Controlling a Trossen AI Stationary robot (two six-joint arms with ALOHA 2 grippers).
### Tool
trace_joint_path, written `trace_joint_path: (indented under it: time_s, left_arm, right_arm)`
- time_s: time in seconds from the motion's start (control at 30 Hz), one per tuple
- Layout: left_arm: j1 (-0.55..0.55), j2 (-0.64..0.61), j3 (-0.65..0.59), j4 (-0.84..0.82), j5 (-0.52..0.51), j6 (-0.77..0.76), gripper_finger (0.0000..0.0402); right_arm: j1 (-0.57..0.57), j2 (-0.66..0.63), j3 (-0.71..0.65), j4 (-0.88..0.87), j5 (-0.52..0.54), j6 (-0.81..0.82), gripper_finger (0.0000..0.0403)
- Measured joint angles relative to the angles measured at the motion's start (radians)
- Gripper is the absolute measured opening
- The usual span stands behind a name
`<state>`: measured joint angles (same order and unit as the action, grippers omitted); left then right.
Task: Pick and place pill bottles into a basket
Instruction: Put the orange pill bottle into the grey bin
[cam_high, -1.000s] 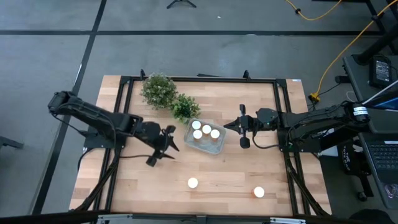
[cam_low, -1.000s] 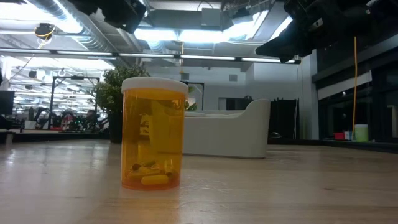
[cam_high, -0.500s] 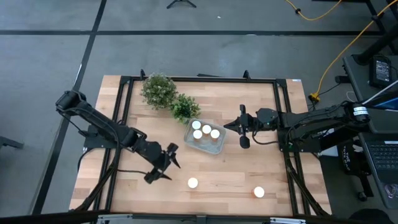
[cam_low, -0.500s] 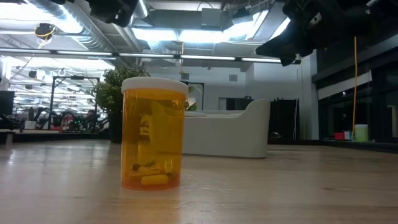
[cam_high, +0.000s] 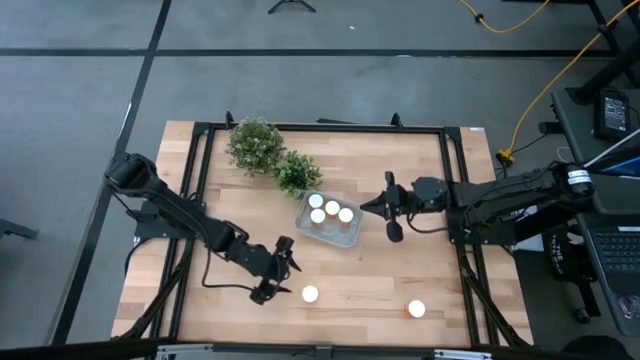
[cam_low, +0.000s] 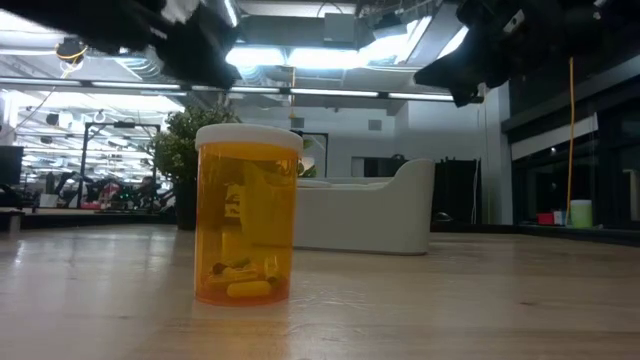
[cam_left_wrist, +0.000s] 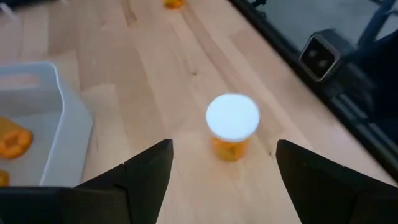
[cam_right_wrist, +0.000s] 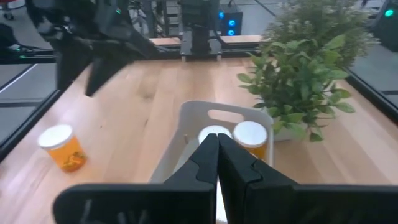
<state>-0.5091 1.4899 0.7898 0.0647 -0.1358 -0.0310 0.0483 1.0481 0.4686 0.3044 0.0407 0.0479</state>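
High view: left gripper (cam_high: 272, 272) open beside pill bottle (cam_high: 310, 294) near table edge (cam_high: 320, 338).

Left pincer (cam_high: 279, 270) spread wide, arm reaching low across table, right pincer (cam_high: 389, 207) closed, arm extended level

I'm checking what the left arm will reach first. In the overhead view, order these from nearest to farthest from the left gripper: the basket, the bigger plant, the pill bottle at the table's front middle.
From the left gripper:
1. Pill bottle, just beside it at the front edge.
2. Basket, mid-table.
3. Bigger plant, at the back edge.
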Motion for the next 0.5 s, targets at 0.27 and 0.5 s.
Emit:
trace_joint_path:
  time_s: [0.27,0.5]
  left_arm:
    - [0.007,0.097,0.031,0.023,-0.028,-0.106,0.0281]
    - [0.007,0.197,0.173,-0.153,-0.025,-0.127,0.0281]
  right_arm:
    - [0.073,0.0,0.0,0.0,0.0,0.004,0.001]
    - [0.131,0.0,0.0,0.006,0.0,0.029,0.001]
